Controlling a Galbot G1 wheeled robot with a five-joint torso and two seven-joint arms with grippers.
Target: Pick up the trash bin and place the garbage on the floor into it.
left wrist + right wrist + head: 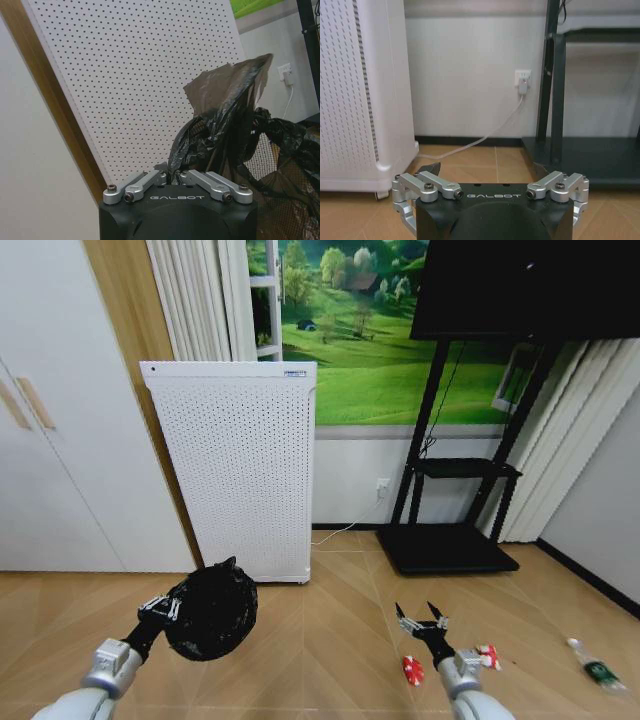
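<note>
The trash bin (212,612), small, black and lined with a glossy black bag, hangs above the wooden floor on the left. My left gripper (168,609) is shut on its rim. The left wrist view has the gripper (172,176) clamping rim and crumpled liner (227,115). My right gripper (422,617) stands open and holds nothing, low over the floor; in the right wrist view the gripper (492,186) has its jaws spread wide. The garbage lies on the floor right of the bin: a red can-like piece (412,670), a red-and-white wrapper (488,655), and a clear bottle (597,668) with a green label.
A tall white perforated appliance (240,465) stands against the wall just behind the bin. A black TV stand (450,540) sits to the right, with a white cable (485,140) running to a wall socket. White cupboard doors (60,440) line the left side.
</note>
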